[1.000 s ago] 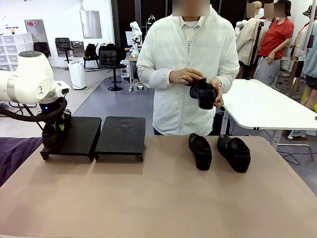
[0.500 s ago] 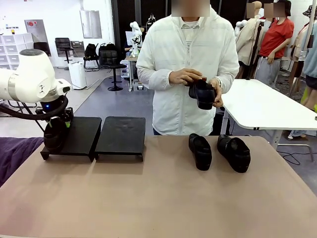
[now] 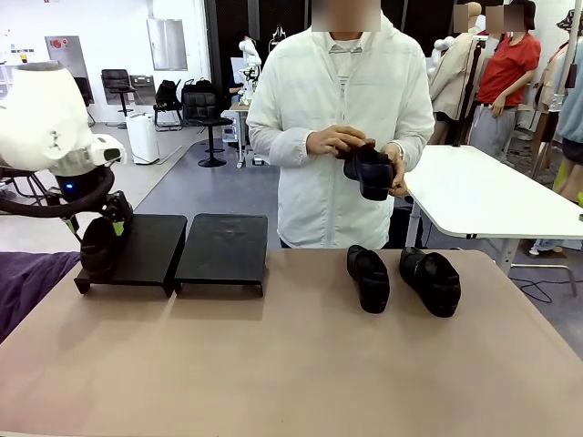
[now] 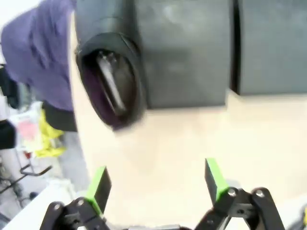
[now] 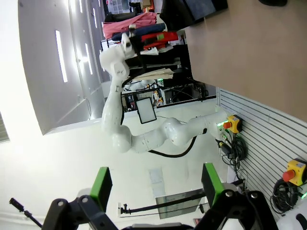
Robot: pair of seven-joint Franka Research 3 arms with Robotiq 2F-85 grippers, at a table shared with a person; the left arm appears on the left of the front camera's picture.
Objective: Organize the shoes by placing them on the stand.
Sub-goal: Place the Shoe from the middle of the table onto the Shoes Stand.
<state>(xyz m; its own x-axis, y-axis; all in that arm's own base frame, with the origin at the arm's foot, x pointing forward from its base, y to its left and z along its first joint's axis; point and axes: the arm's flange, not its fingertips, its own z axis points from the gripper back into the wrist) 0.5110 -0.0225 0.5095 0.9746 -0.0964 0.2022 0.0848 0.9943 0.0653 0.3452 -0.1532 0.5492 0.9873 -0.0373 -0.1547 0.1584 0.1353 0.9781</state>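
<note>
Here left gripper [image 4: 156, 172] wide, empty above shoe [image 4: 112, 81] on stand [image 4: 187, 48] (purple cloth [image 4: 43, 57] beside); right gripper [image 5: 154, 172] wide too.

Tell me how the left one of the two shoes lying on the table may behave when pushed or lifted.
The left shoe sits flat on its thick sole, so it probably will not roll or tip. Its matte upper looks leather-like and may give slightly when gripped. On the smooth table, a push would likely slide it.
</note>
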